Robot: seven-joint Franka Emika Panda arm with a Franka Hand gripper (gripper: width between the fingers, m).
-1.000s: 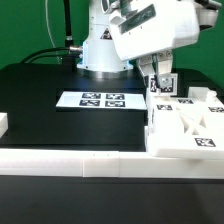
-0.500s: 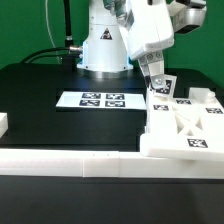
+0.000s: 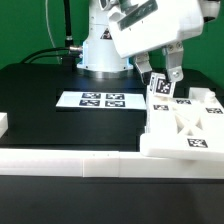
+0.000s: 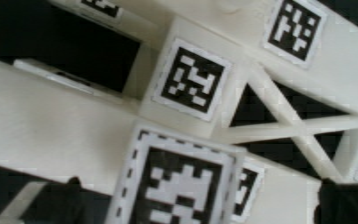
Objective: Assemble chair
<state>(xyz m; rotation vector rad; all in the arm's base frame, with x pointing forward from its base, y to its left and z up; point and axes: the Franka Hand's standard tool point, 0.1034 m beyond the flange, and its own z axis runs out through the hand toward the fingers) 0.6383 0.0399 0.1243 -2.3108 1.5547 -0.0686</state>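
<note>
End effector [image 3: 163, 78] higher than before

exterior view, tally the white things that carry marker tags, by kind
marker board: 1
cluster of chair parts: 1 (the single pieces in it cannot be told apart)
upright chair part: 1
total: 3
</note>
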